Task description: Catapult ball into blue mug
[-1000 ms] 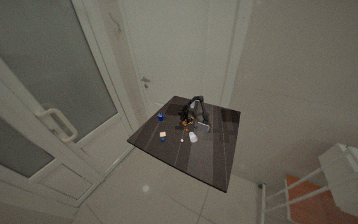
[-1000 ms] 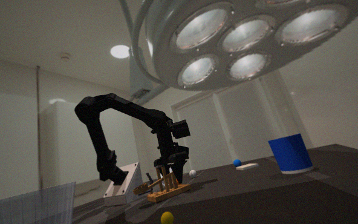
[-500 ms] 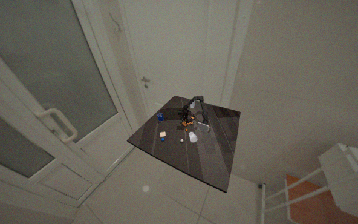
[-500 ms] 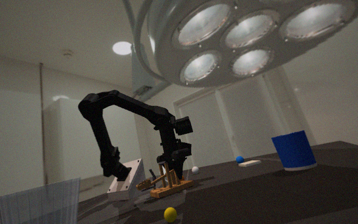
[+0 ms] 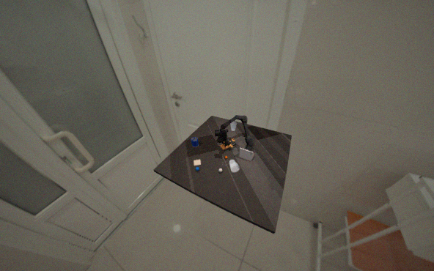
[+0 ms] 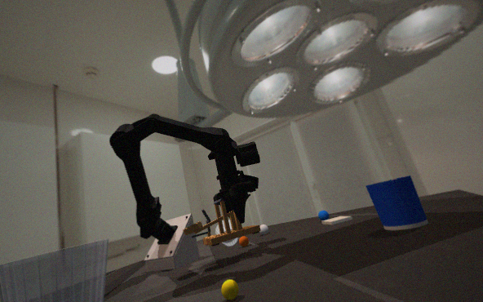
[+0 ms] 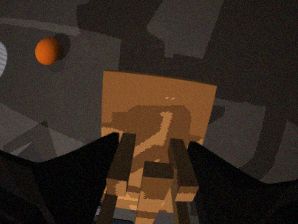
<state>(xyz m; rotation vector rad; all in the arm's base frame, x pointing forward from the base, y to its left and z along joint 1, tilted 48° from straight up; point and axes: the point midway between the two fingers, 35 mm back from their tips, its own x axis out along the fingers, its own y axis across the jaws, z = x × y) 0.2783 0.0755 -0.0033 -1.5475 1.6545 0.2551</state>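
Exterior view: the black arm [image 6: 137, 171] rises from its tilted base [image 6: 170, 245] at the left, bends at a high elbow, runs level to the right, then drops steeply at the wrist so the gripper [image 6: 228, 210] points down onto the wooden catapult [image 6: 227, 228]. The gripper pinches the catapult's upright frame, its dark fingers pressed against both sides of the two posts in the wrist view, with the tan base board [image 7: 160, 112] showing beyond them. The catapult appears level, its whole base raised off the dark surface [image 6: 382, 261].

An orange ball [image 6: 243, 241] lies on the surface just behind the catapult, a white ball [image 6: 263, 228] just to the right of it, a yellow ball [image 6: 229, 289] nearer the camera. The blue mug [image 6: 396, 202] stands well to the right, apart from the catapult. A small blue ball [image 6: 323, 215] sits beside a flat pale block [image 6: 336, 219] between them, farther back. No ball is seen in the catapult.
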